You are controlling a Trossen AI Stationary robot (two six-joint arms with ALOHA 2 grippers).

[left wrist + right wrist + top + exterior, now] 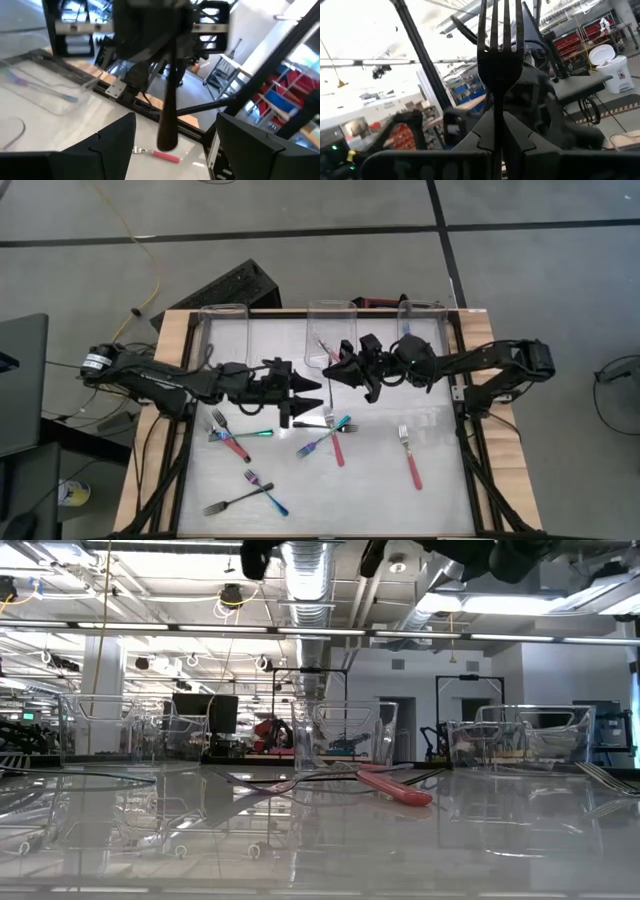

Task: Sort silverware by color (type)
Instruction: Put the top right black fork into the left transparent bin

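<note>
My right gripper [332, 373] hovers over the table's middle, shut on a dark all-metal fork [500, 60]. My left gripper [312, 398] faces it from the left, open. In the left wrist view the fork's handle shows between my left fingers [112, 137], a little ahead of them and apart. Red-handled, teal-handled and dark forks lie flat on the table: one red [412, 462], a crossed group of three, another group [235, 438], and two near the front [250, 492]. A pink-handled fork [326, 350] lies in the middle bin. My right gripper pinches the dark fork's neck just below the tines [496, 107] between its two fingers. The fingers come roughly level from the table's right and lie across the fork. The fork stands upright, tines up, and its handle [167, 120] hangs below, lifted clear of the table.
Three clear bins stand along the far edge: left [225, 320], middle [330, 315], right [420, 315]. The table's wooden frame [172, 380] runs along its sides. A dark box [230, 285] sits beyond the far edge.
</note>
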